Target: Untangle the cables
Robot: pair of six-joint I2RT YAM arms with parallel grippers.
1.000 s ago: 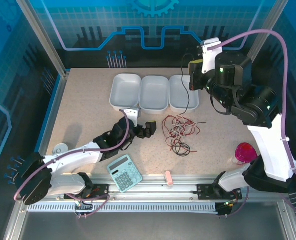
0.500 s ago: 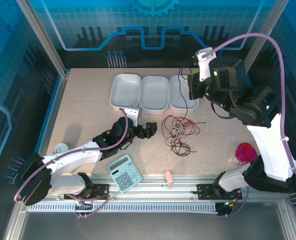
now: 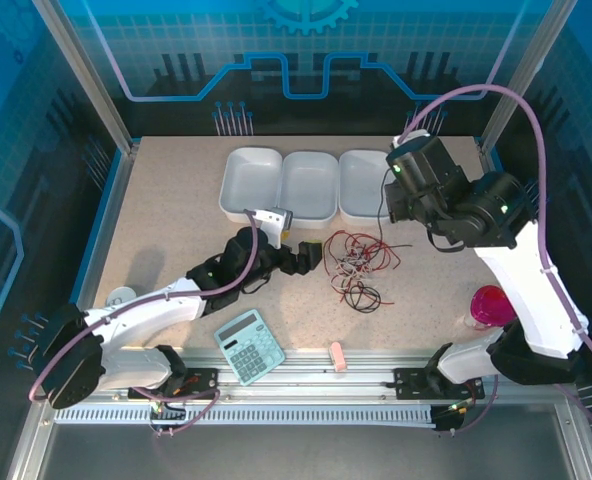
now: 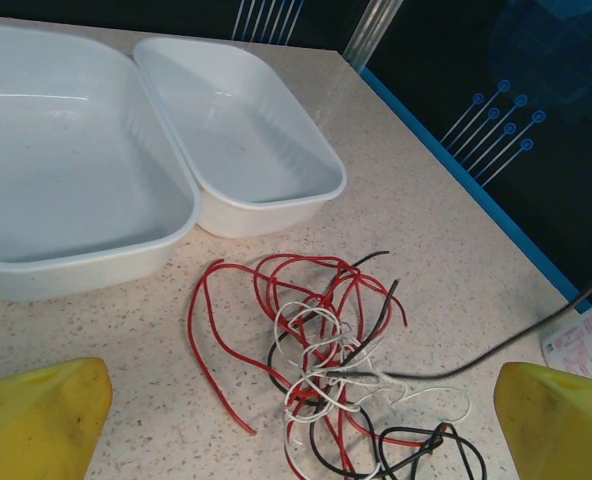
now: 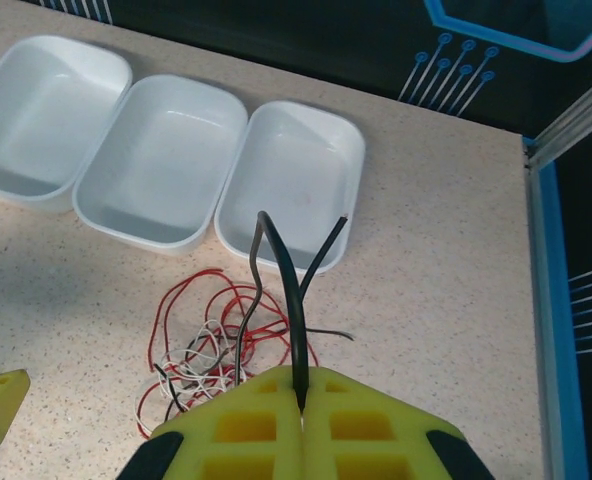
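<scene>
The cables (image 3: 358,262) lie as a tangle of thin red, white and black strands on the speckled table, just in front of the trays. My right gripper (image 5: 301,395) is shut on a black cable (image 5: 286,280), which rises in a loop between the yellow fingers, above the right side of the tangle (image 5: 216,345). From the top, the right gripper (image 3: 391,205) hangs near the front edge of the right tray. My left gripper (image 3: 302,258) stands open just left of the tangle, its yellow pads spread either side of the knot (image 4: 326,370). A slack black strand (image 4: 496,345) runs off from the knot to the right.
Three white trays (image 3: 251,180), (image 3: 309,185), (image 3: 364,180) stand side by side behind the tangle. A teal calculator (image 3: 249,345) and a small pink block (image 3: 338,357) lie near the front edge. A pink cup (image 3: 491,305) stands at the right.
The right arm has swung and lowered, still gripping the black cable above the right tray's front edge. The left gripper has crept a little right, closer to the tangle.
</scene>
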